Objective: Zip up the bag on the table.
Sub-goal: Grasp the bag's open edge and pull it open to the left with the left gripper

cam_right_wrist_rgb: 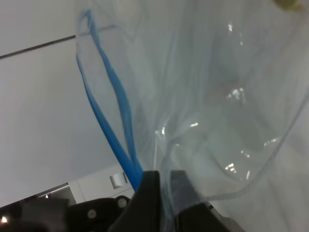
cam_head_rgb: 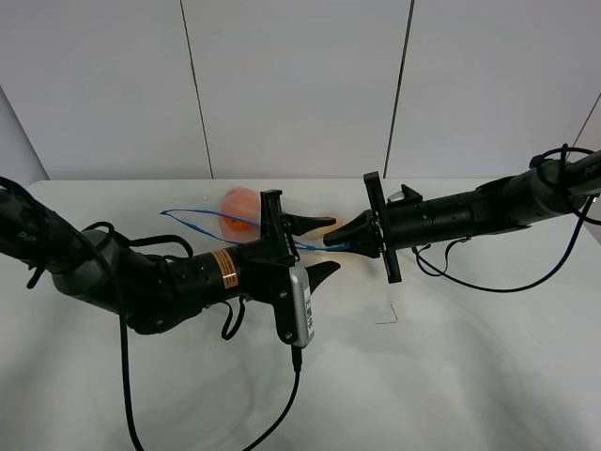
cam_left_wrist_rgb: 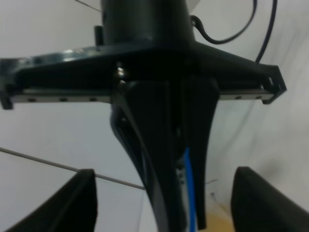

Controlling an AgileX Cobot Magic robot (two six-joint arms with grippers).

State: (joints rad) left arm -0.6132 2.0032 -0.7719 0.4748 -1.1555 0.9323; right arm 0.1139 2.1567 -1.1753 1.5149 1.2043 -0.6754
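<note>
Exterior high view, read from the left, shows the left gripper [cam_head_rgb: 332, 245], black with two curved fingers, spread wide with nothing grasped. One finger is set to either side of the thin blue zipper strip [cam_head_rgb: 202, 218] of the clear, crinkly plastic zip bag [cam_right_wrist_rgb: 227, 106]. From between those fingers the strip is seen to trail back alongside that gripper's wrist, over the plain white matte tabletop [cam_head_rgb: 451, 376]. A round orange fruit [cam_head_rgb: 239, 205] is visible through the plastic just beyond the finger farther from the camera. Whether the bag's body rests on the surface or is lifted clear cannot be told. Directly ahead of the left fingertips, the right gripper [cam_right_wrist_rgb: 164, 181] is clenched on one end of the strip. In the right wrist view two blue tracks are seen to part just past its tips, so the mouth is judged unsealed. The step in hand is judged to be the set-up for the sealing stroke: one end is anchored and the other gripper is placed astride the strip. Next, the left fingers would need to be closed on both tracks close to the right gripper's tips. They would then need to be drawn away from it along the strip, firmly enough to seal yet lightly enough to slide, with the strip held taut.
</note>
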